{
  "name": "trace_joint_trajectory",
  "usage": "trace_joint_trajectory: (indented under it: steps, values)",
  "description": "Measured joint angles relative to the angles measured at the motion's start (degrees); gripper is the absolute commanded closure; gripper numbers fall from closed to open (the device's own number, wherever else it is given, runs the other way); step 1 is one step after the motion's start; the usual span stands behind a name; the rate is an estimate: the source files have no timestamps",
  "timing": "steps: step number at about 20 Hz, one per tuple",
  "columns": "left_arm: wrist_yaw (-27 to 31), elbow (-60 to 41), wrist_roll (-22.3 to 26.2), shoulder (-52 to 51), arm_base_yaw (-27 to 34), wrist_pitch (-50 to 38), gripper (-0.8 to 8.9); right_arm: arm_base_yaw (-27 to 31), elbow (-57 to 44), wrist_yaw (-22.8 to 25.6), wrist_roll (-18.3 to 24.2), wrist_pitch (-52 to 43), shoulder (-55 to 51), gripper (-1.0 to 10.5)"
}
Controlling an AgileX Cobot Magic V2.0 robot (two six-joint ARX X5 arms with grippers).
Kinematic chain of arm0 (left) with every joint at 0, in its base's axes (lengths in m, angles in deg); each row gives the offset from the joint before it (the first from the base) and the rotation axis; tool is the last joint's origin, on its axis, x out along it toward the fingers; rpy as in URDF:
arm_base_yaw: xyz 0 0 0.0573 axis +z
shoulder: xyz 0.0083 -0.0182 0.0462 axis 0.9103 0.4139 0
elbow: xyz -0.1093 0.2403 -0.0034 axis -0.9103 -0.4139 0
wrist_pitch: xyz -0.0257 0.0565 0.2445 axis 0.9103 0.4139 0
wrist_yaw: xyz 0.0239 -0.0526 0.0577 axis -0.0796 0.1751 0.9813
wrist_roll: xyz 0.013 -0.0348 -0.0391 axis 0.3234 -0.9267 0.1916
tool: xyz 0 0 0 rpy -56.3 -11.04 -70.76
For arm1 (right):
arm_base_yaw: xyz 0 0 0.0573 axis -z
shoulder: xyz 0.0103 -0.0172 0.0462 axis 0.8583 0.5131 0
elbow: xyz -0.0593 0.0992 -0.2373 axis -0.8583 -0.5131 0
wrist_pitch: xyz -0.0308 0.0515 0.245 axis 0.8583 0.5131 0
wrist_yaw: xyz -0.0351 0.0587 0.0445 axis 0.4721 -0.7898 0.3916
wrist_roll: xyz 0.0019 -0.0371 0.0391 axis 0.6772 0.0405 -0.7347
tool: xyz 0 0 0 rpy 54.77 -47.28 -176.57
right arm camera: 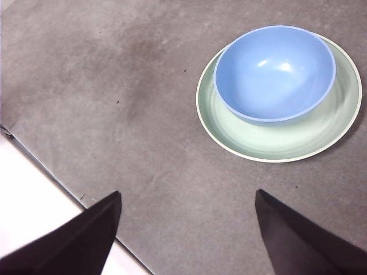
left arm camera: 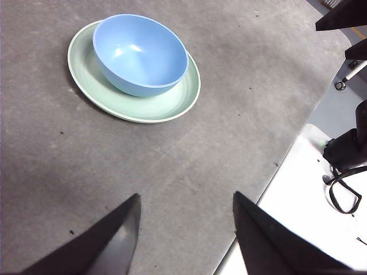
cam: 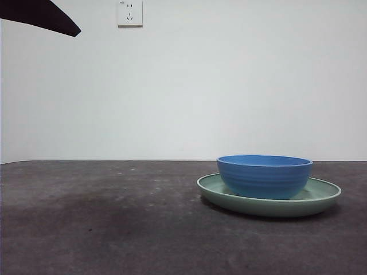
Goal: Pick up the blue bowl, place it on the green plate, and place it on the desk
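Note:
The blue bowl (cam: 264, 175) stands upright inside the green plate (cam: 321, 197) on the desk (cam: 103, 223), right of centre in the front view. Both wrist views look down on the pair from a distance: blue bowl (left arm camera: 140, 52) on green plate (left arm camera: 178, 100), and blue bowl (right arm camera: 275, 71) on green plate (right arm camera: 327, 129). My left gripper (left arm camera: 186, 220) hangs open high above the desk (left arm camera: 172, 172), well away from the bowl. My right gripper (right arm camera: 188, 220) is also open and raised over the desk (right arm camera: 114, 103), holding nothing.
A black arm tip (cam: 43, 16) shows at the top left corner of the front view. A wall socket (cam: 129, 12) sits on the white wall behind. The desk's edge with a white surface (left arm camera: 304, 195) and black cables lies beside the left arm; a white edge (right arm camera: 34, 195) lies near the right arm.

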Motion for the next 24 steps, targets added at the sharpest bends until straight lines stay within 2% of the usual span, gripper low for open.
trace_joint_trajectory:
  steps: [3,5,6,11,12,14,18,24]
  values:
    - [0.0,0.0,0.0,0.0,0.0,0.0,5.52,0.0,0.0,0.2,-0.2,0.0,0.0,5.7]
    - [0.0,0.0,0.0,0.0,0.0,0.0,5.52,0.0,0.0,3.1,-1.5,0.0,0.0,5.7]
    - [0.0,0.0,0.0,0.0,0.0,0.0,5.52,0.0,0.0,5.3,-2.4,0.0,0.0,5.7]
    - [0.0,0.0,0.0,0.0,0.0,0.0,5.52,0.7,0.0,22.7,-7.6,-0.8,1.8,5.7]
    - [0.0,0.0,0.0,0.0,0.0,0.0,5.52,1.3,0.0,24.3,-8.2,-1.7,2.8,5.7]
    - [0.0,0.0,0.0,0.0,0.0,0.0,5.52,2.6,0.0,24.0,-8.9,-4.0,5.1,5.7]
    - [0.0,0.0,0.0,0.0,0.0,0.0,5.52,5.4,0.0,20.2,-9.0,-9.5,11.9,5.8]
    - [0.0,0.0,0.0,0.0,0.0,0.0,5.52,13.4,0.0,7.6,-8.7,-21.6,32.5,5.8]
